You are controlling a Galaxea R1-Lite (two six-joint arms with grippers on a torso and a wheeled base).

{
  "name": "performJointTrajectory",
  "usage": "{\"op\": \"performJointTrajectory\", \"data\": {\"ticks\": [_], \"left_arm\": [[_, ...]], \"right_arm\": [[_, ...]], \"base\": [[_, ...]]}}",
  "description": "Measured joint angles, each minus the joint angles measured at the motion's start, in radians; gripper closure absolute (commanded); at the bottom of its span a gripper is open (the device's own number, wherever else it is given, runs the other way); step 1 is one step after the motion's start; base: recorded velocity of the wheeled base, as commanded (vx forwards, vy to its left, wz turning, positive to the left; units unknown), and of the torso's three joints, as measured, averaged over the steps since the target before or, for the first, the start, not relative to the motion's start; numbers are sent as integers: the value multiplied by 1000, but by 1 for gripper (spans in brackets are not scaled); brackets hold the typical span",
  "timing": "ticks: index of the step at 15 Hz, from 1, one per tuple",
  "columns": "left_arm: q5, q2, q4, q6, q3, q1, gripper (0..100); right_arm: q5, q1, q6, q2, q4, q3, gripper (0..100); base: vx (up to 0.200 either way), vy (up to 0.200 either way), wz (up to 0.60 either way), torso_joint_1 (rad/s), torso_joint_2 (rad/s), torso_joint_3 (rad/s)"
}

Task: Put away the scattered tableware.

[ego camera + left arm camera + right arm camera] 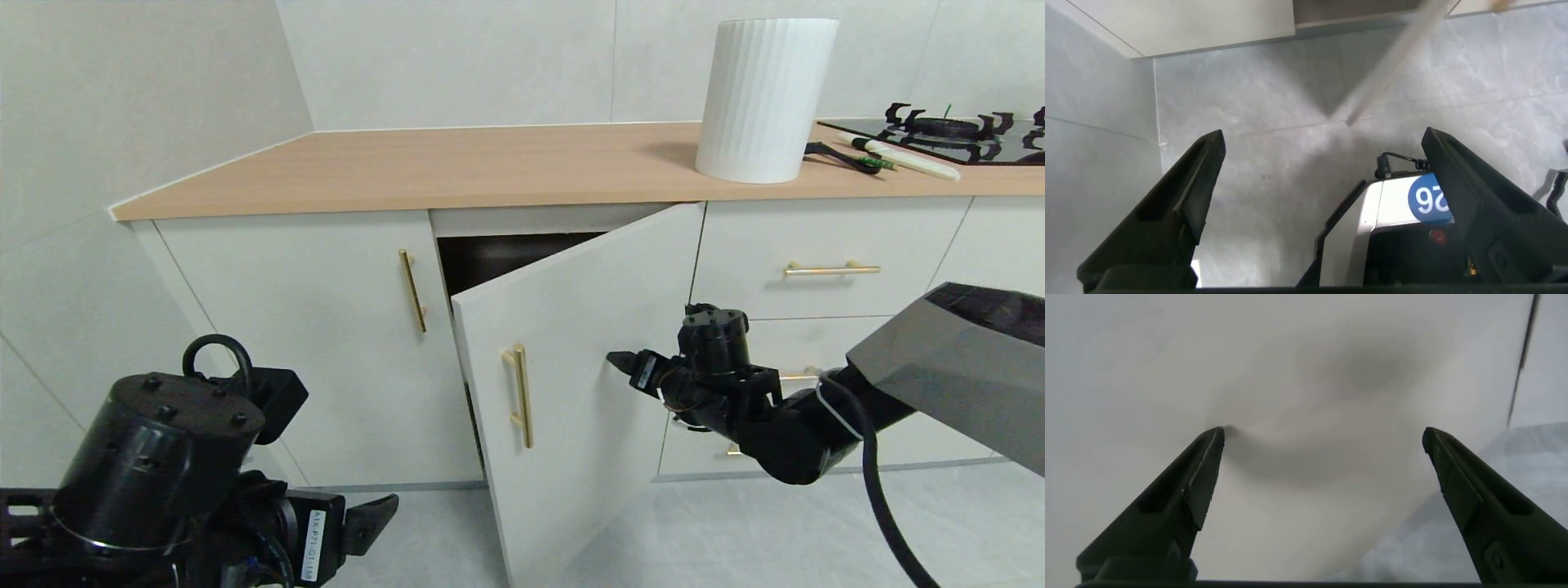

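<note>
Step in hand, likely: closing cabinet door (588, 327), now half open; right gripper (1323, 437) spread wide, empty, close against door face; left gripper (1323, 135) wide open, empty, low over floor; utensils (890, 157) lie on counter (408, 171) near hob; next: push door further shut.

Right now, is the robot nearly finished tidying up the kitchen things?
Not nearly. Under way: the cupboard door is half open, being pushed shut. In hand: nothing. The right claw is open, close to that door's front, and the left claw hangs open low over the floor. Left to do: the utensils lie on the counter beside the white ribbed pot, not yet put away.
</note>
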Motion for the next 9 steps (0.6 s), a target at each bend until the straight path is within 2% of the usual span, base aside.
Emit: {"op": "performJointTrajectory", "data": {"ticks": [9], "left_arm": [[-2, 4, 0, -1, 2, 0, 0]], "right_arm": [[-190, -23, 31, 189, 1, -241, 0]], "base": [[0, 0, 0, 0, 0, 0]]}}
